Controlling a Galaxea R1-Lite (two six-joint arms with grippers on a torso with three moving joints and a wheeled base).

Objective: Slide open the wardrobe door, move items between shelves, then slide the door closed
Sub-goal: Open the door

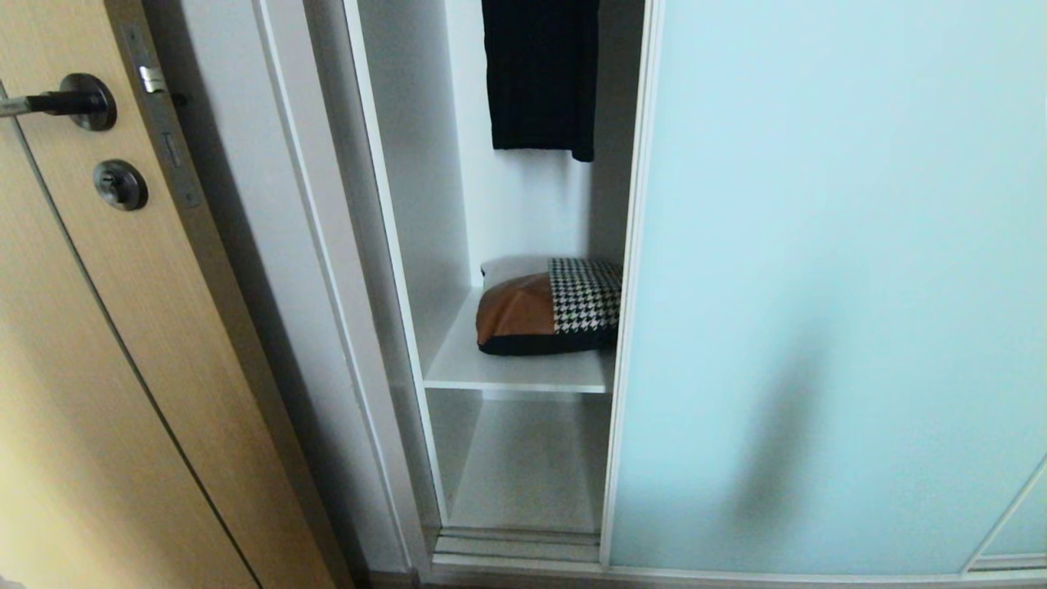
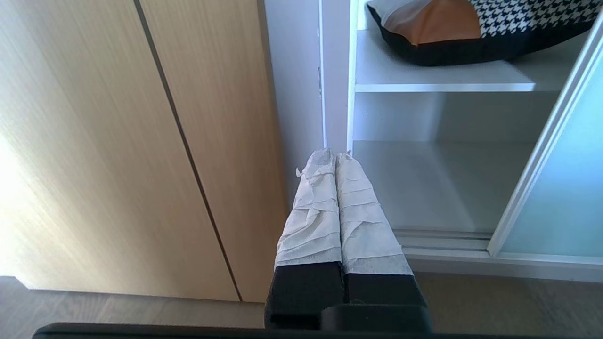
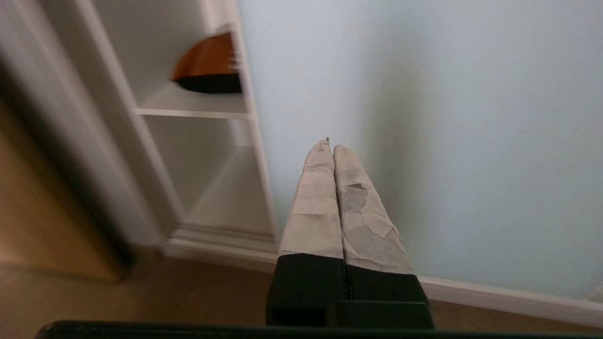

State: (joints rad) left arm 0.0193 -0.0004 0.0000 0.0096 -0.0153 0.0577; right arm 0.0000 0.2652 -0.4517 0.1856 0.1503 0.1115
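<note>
head view looks down; the left wrist view faces the open compartment [image 1: 548, 309], the right mostly the frosted sliding door.

Each gripper, left [image 2: 335, 155] and right [image 3: 329, 145], is formed of two tapering fingers wrapped in wrinkled whitish tape, set in black square bases.

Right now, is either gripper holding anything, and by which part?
Nothing is held. The left gripper and right gripper are both shut and empty; the cushion lies untouched on the shelf.
</note>
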